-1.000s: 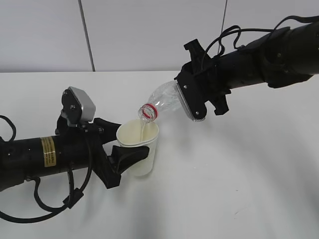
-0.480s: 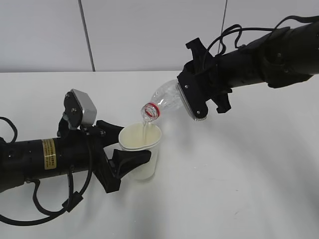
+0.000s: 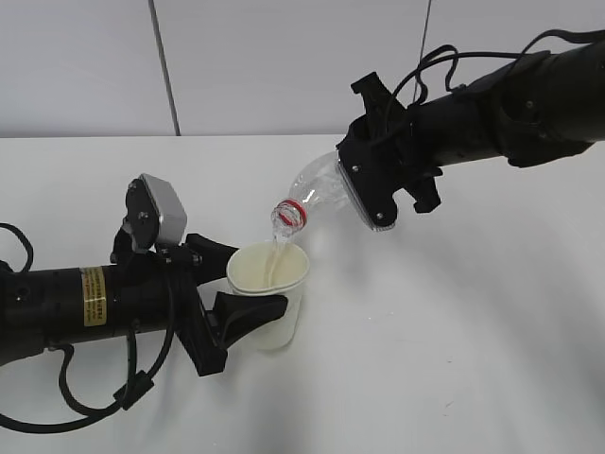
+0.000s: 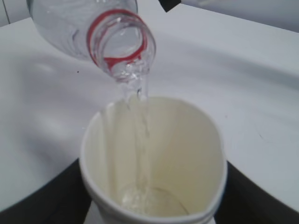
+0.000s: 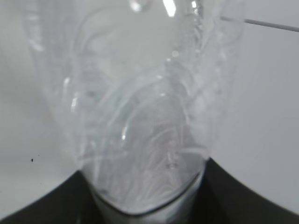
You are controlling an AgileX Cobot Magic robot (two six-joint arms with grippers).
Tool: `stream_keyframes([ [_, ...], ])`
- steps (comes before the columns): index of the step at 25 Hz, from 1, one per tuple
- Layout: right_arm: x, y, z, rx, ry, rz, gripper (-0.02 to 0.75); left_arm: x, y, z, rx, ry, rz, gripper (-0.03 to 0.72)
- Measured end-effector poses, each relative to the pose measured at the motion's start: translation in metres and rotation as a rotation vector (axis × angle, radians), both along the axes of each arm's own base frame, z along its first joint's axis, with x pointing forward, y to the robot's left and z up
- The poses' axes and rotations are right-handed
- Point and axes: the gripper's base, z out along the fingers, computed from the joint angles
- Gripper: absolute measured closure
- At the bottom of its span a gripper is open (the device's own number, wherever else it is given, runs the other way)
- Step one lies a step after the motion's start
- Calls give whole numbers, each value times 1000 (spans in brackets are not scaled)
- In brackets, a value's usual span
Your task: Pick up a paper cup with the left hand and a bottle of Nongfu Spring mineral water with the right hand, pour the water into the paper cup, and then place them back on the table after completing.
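Black fingers of the left hand [image 3: 248,305] are clamped around a white paper cup [image 3: 268,294], one finger on each side of its wall, pressing the rim slightly out of round. The cup stands upright, held low over the white table [image 3: 454,331]; whether its base touches the tabletop cannot be told. Behind the fingers, the left arm runs off to the left, carrying a grey block [image 3: 159,213] and a yellow sticker [image 3: 93,282].

Above the cup, the right hand [image 3: 364,180] grips a clear plastic bottle [image 3: 312,189] by its body. The bottle tilts steeply down to the left, its open mouth with a red neck ring [image 3: 289,213] just above the cup's rim. A thin stream of water [image 4: 141,140] falls from the mouth into the cup, and the left wrist view shows a shallow pool at the bottom. In the right wrist view the crumpled-looking bottle wall fills the picture between the dark fingers. The thick right arm, with cables, stretches away to the upper right.
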Motion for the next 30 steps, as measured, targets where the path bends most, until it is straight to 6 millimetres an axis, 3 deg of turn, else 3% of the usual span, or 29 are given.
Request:
stream_keyframes([
  [17,9,3,17,-5,-66,14,433,0,0,-1,15,4,-3,228],
  [30,9,3,17,-6,-68,15,433,1,1,-1,14,9,22,228],
])
